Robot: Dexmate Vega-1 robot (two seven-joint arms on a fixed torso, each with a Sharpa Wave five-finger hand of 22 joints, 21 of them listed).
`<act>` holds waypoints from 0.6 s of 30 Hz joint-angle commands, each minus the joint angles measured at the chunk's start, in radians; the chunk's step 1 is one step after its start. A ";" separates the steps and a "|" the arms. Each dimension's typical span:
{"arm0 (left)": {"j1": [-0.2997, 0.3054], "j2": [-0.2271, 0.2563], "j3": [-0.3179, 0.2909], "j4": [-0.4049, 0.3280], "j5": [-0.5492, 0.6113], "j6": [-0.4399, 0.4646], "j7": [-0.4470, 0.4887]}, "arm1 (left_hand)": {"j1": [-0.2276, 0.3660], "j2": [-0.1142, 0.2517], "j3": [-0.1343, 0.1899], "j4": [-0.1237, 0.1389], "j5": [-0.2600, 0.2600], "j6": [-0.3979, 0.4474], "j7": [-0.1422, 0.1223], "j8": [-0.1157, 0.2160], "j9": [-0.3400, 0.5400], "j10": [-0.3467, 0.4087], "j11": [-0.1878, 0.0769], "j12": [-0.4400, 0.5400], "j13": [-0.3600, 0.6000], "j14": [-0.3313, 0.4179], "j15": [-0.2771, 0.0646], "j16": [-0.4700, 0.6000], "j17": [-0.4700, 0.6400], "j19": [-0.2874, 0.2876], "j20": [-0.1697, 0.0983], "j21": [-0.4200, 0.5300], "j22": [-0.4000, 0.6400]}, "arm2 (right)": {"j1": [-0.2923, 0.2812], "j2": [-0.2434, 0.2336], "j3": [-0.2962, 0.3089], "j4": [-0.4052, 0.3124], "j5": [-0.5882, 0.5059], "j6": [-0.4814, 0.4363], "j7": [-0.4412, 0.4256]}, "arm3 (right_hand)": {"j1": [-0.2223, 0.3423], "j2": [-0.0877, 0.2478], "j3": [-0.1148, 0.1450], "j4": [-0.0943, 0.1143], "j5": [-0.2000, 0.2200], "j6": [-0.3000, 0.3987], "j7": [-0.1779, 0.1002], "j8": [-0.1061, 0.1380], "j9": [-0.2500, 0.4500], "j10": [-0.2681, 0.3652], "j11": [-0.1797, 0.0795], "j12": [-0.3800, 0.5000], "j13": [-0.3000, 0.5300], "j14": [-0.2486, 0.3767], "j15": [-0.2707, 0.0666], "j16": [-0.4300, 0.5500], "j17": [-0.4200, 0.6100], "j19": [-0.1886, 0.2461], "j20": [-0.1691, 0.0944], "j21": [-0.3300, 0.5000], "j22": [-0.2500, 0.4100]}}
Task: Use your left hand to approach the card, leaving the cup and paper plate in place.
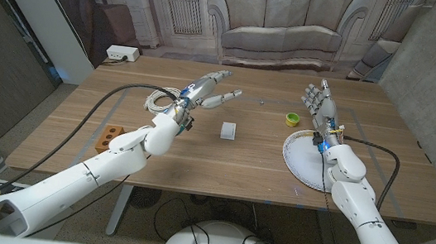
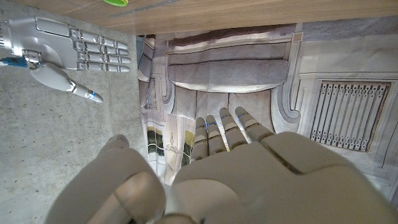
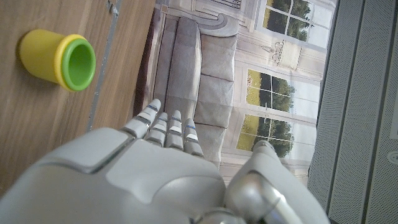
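Left hand [image 1: 205,89] above table, fingers spread, empty (card [image 1: 229,130] nearby); right hand [image 1: 320,101] fingers apart.

We see the right arm covering part of the paper plate [image 1: 302,153]; the cup [image 2: 115,2] is fully in view.

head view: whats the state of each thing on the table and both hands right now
card: lying mid-table, untouched, apart from both hands
cup: on the table beside the plate, not held
paper plate: flat near the table's front edge, right arm over part of it
wooden block: at the table's left edge, untouched
left hand: raised, fingers spread, holding nothing
right hand: upright, fingers apart, holding nothing
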 commanded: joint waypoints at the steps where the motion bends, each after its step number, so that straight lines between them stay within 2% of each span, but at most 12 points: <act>1: -0.023 -0.005 0.035 -0.008 0.063 0.058 -0.007 | 0.006 0.001 -0.002 -0.001 0.011 0.011 -0.002 0.004 0.004 0.011 0.001 -0.002 0.001 0.009 -0.014 0.000 0.003 0.012 -0.036 -0.002 0.002 | -0.005 -0.005 0.006 -0.005 0.003 -0.003 0.003 | 0.005 0.005 0.000 -0.006 0.001 0.012 0.000 0.007 0.004 0.003 0.000 0.005 0.002 0.005 -0.001 0.004 0.004 0.007 -0.001 0.000 0.001; 18: -0.063 -0.015 0.086 -0.015 0.139 0.128 -0.056 | 0.012 0.002 -0.006 -0.003 0.015 0.019 -0.010 0.002 0.005 0.019 -0.005 -0.003 0.001 0.012 -0.018 -0.001 0.003 0.012 -0.036 -0.004 0.002 | -0.013 -0.008 0.012 -0.017 0.006 -0.001 0.002 | 0.008 0.009 0.000 -0.009 0.001 0.015 0.001 0.007 0.005 0.005 0.002 0.005 0.002 0.005 0.000 0.003 0.003 0.007 -0.001 0.000 0.001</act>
